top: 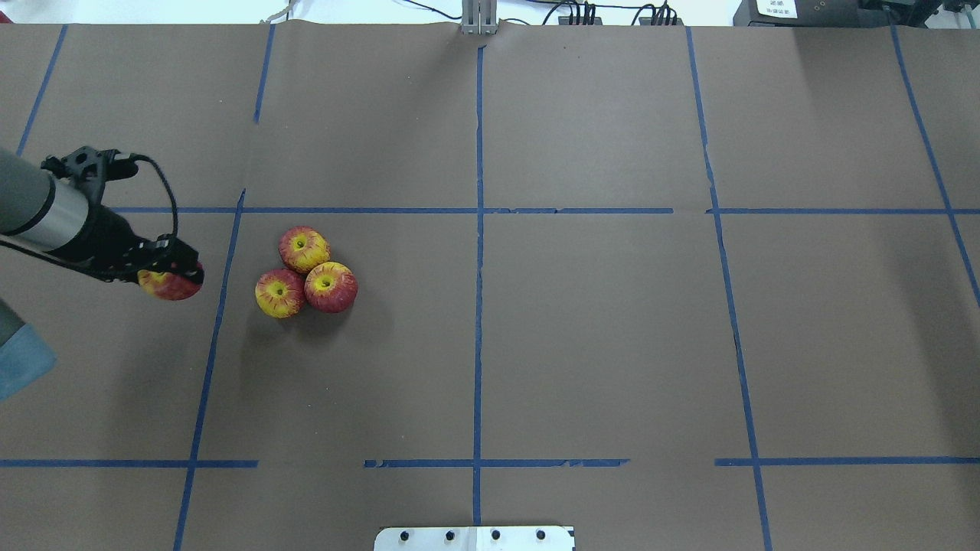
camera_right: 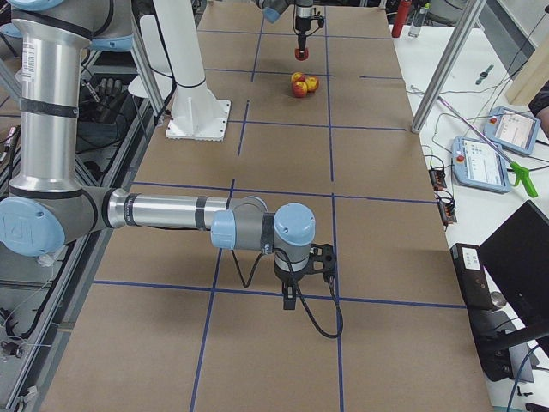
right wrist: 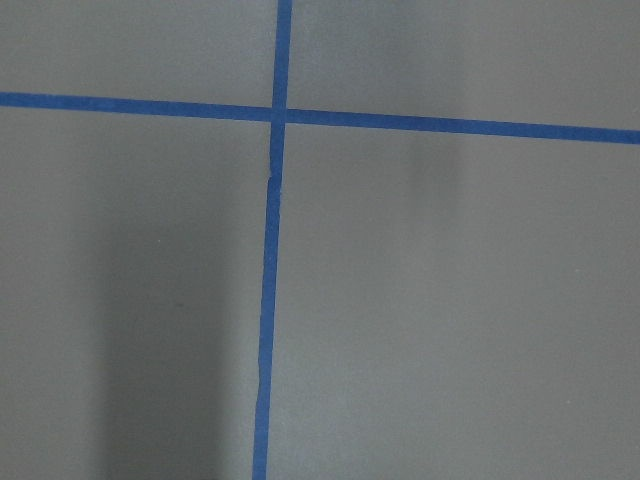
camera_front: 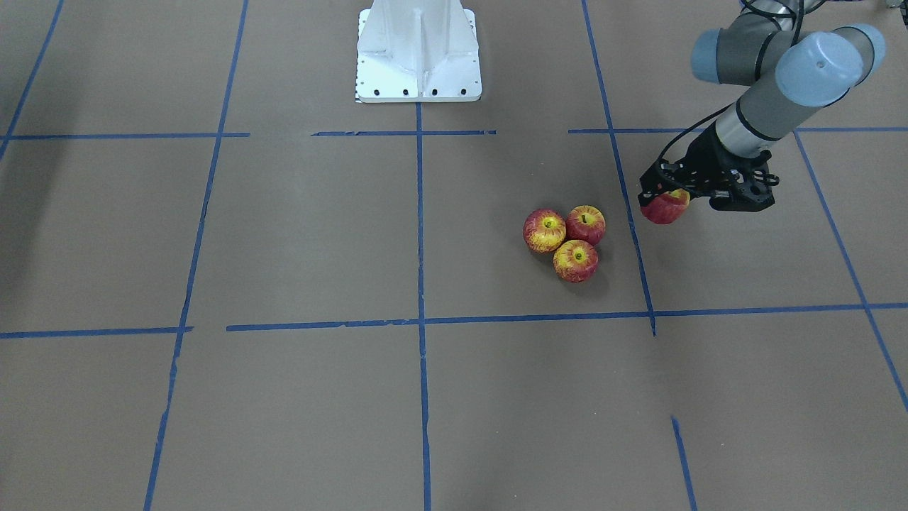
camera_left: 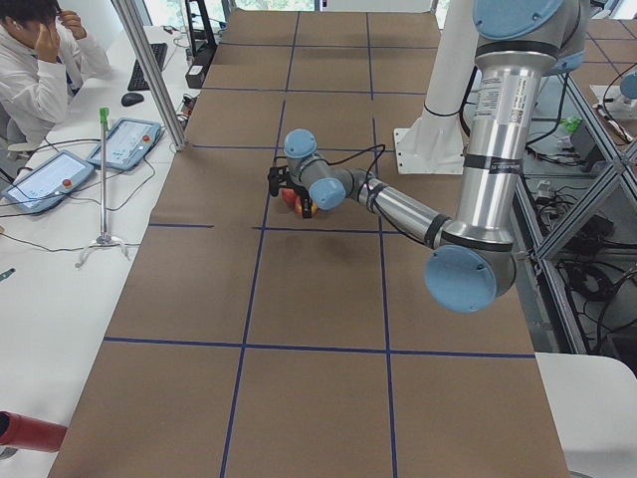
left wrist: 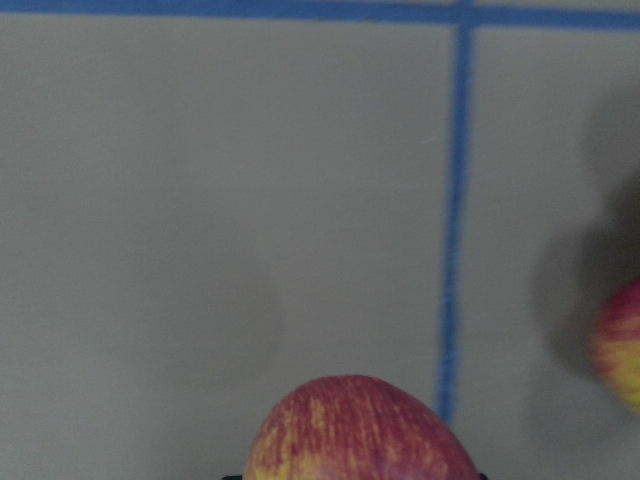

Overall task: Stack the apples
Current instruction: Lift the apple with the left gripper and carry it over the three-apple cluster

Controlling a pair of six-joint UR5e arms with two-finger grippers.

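Our left end effector (camera_front: 664,201) is clamped on one apple (camera_front: 667,210), aloft beside three touching apples (camera_front: 565,241). Overhead, we judge that an off-centre release onto that trio would roll it off or scatter them. In the right side view, we can see the right end effector (camera_right: 290,300) is open and empty.

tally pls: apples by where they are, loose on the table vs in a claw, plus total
Loose apples, touching in a cluster on the table: 3
Held apple, gripped in the left claw: 1
Total: 4 apples
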